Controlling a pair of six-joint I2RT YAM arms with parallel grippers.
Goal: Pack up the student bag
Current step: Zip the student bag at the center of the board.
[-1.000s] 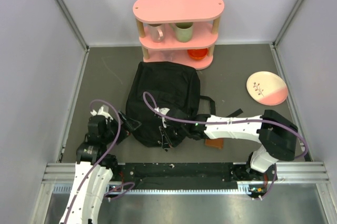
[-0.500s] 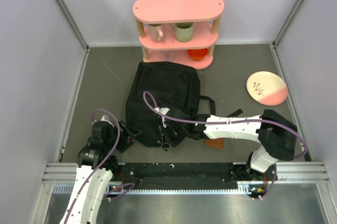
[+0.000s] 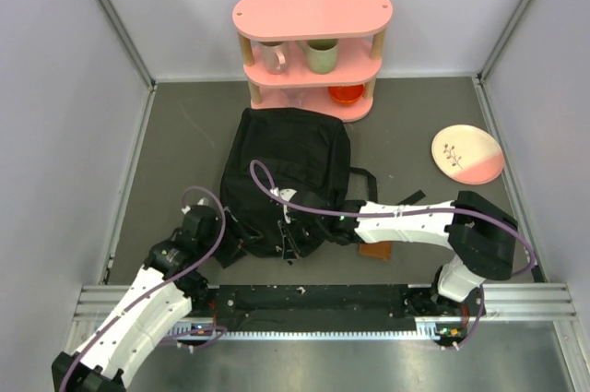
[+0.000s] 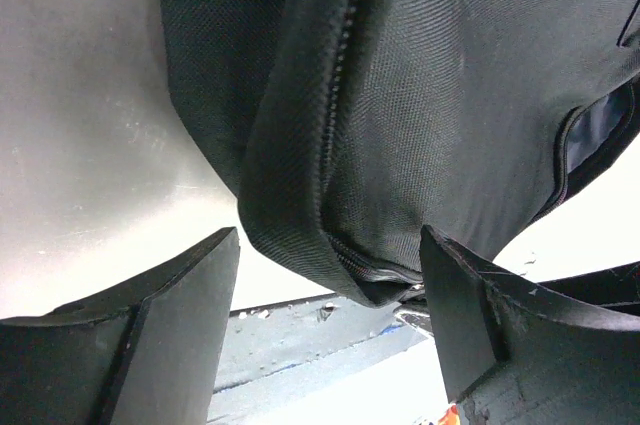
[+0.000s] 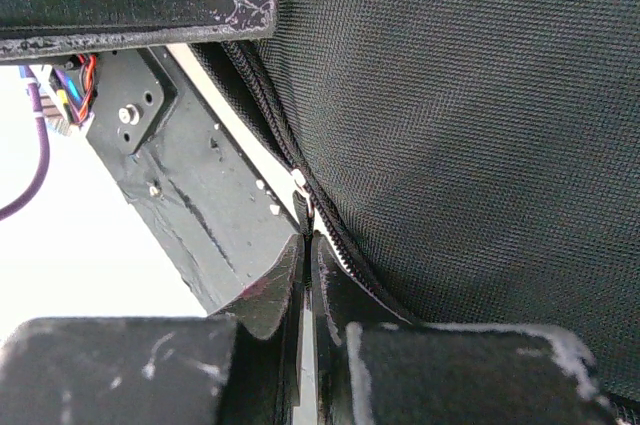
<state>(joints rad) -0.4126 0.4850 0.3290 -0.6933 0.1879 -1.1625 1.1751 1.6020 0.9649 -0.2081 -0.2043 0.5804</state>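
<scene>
One soft black student bag (image 3: 290,166); left pincer (image 4: 328,240) spread, right pincer (image 5: 308,243) pinching zipper pull (image 5: 303,190)

White shells and black joints form the left arm (image 3: 138,311) and right arm (image 3: 406,224); purple cables (image 5: 43,145) trail both; the right claw (image 5: 306,250) is scuffed black.

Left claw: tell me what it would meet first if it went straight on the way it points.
The student bag: its zippered edge sits between the fingers of the open left claw, probably very near, though depth is unclear.
</scene>
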